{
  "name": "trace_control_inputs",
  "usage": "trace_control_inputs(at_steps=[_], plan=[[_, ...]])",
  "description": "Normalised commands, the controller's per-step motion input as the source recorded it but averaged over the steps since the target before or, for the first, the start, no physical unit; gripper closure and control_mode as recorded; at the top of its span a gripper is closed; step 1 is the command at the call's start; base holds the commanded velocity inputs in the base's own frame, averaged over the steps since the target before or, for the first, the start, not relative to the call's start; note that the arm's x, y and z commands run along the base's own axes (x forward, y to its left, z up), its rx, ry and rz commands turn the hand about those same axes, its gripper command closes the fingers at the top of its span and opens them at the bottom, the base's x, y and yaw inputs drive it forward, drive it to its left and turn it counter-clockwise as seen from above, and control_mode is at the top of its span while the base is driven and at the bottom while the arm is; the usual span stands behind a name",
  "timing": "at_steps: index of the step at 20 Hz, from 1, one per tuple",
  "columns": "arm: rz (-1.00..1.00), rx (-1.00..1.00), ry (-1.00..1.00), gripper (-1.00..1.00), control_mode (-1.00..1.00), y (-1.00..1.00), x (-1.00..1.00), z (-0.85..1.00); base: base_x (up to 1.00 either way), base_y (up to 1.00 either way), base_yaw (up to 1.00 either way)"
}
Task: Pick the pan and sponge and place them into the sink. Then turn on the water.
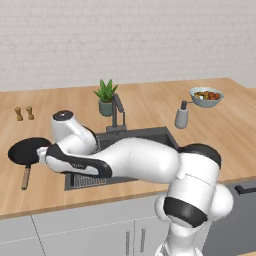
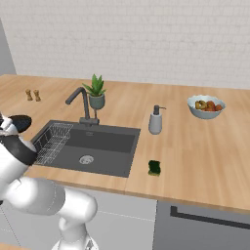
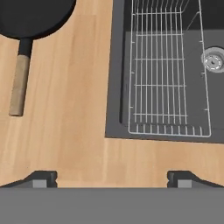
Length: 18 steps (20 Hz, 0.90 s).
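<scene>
Round black frying pan [image 1: 26, 150] with straight light wooden handle, flat on the wooden counter [image 1: 150, 107] just left of the sink, handle pointing toward the counter's front edge; in the hand view the pan [image 3: 35, 17] at upper left, handle trailing down from it. Small dark green sponge [image 2: 155, 167] with a yellowish side, on the counter just right of the sink's front right corner, well apart from the pan. Large dark grey recessed sink [image 2: 114, 141], round steel drain [image 2: 86, 159] in its floor, wire rack [image 2: 51, 141] in its left part, dark grey tap [image 2: 80, 100] at its back rim. No water running from the tap. Two-finger gripper [image 3: 111, 177] above bare counter between pan and sink corner, jaws spread wide, nothing between them, touching neither pan nor sink. White arm [image 1: 135, 160] stretched leftward across the sink front. Farther out: spiky green potted plant [image 1: 105, 97] just behind the tap, grey soap dispenser [image 1: 181, 115] right of the sink, pale bowl of fruit [image 1: 206, 96] near the right end, two small brown shakers [image 1: 24, 113] far left by the wall side.
</scene>
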Motion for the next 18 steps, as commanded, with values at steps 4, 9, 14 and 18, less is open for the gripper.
trace_control_inputs(at_steps=[4,9,14,18], plan=[[0.0,0.0,0.0,-1.0,-1.0,0.71,0.31,-0.33,0.0,0.0,0.0],[0.0,0.0,0.0,-1.0,-1.0,0.67,0.27,-0.23,0.0,0.0,0.0],[0.0,0.0,0.02,-1.0,-1.0,0.59,0.26,-0.06,0.0,0.0,0.0],[0.0,-0.01,0.08,-1.0,-1.0,0.52,0.22,0.0,0.0,0.0,0.0]])
